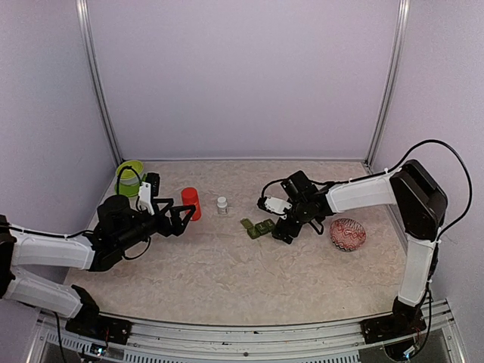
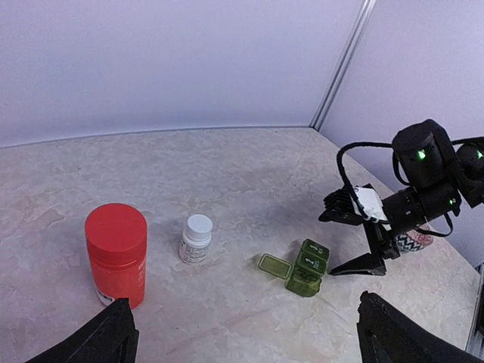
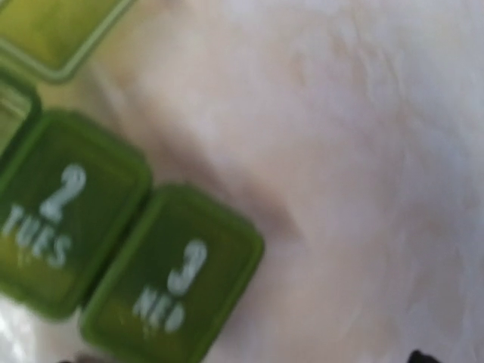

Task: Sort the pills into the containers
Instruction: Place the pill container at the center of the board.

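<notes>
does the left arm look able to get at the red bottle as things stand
Probably yes: the left claw stands open close in front of the red bottle, with nothing between them. The white bottle stands apart to the side, out of the way.

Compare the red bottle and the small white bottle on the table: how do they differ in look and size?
The red bottle is clearly taller and wider than the white bottle. The red bottle has a red body and a red cap; the white bottle has a white cap and a pale printed label. Both stand upright, capped, side by side without touching.
</notes>
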You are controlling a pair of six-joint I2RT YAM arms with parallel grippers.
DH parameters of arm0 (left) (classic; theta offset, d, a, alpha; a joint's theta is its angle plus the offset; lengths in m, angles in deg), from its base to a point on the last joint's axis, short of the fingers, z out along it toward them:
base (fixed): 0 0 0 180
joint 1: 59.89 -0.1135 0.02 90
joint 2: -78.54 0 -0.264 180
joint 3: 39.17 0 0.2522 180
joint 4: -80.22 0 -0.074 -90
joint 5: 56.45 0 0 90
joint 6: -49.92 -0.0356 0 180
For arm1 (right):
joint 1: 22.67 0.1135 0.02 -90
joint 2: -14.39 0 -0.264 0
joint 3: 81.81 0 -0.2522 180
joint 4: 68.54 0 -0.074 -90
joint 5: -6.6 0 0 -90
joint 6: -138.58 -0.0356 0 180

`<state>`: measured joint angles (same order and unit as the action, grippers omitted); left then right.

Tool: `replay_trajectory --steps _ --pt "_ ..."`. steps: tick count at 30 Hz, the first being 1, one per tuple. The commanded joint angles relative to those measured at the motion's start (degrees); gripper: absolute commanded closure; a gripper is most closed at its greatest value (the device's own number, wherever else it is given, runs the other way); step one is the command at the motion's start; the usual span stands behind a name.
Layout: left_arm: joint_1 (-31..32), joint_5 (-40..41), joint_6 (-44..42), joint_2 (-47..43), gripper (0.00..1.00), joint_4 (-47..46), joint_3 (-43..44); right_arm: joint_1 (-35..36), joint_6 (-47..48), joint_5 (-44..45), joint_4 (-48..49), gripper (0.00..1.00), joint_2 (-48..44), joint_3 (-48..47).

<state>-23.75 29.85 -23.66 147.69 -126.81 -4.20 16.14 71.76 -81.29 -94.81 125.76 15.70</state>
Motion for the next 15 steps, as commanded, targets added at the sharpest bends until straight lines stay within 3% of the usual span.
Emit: replay_trajectory --steps 1,5,10,15 --pt "-0.9 4.8 4.4 -0.5 0.01 0.8 0.1 0.1 -3.6 1.2 -1.5 0.02 -4.1 3.2" --pt "-1.3 2.1 4.4 -0.1 0.01 -1.6 -1.1 1.1 -8.1 2.7 0.6 0.0 -8.1 6.5" --pt "-0.9 9.3 3.9 0.5 0.01 4.2 2.2 2.9 -15.6 6.5 3.3 0.0 -15.3 10.0" --pt "-0.8 11.3 2.8 -1.6 0.01 5.2 2.3 3.0 -19.7 6.5 9.2 0.0 -19.6 14.4"
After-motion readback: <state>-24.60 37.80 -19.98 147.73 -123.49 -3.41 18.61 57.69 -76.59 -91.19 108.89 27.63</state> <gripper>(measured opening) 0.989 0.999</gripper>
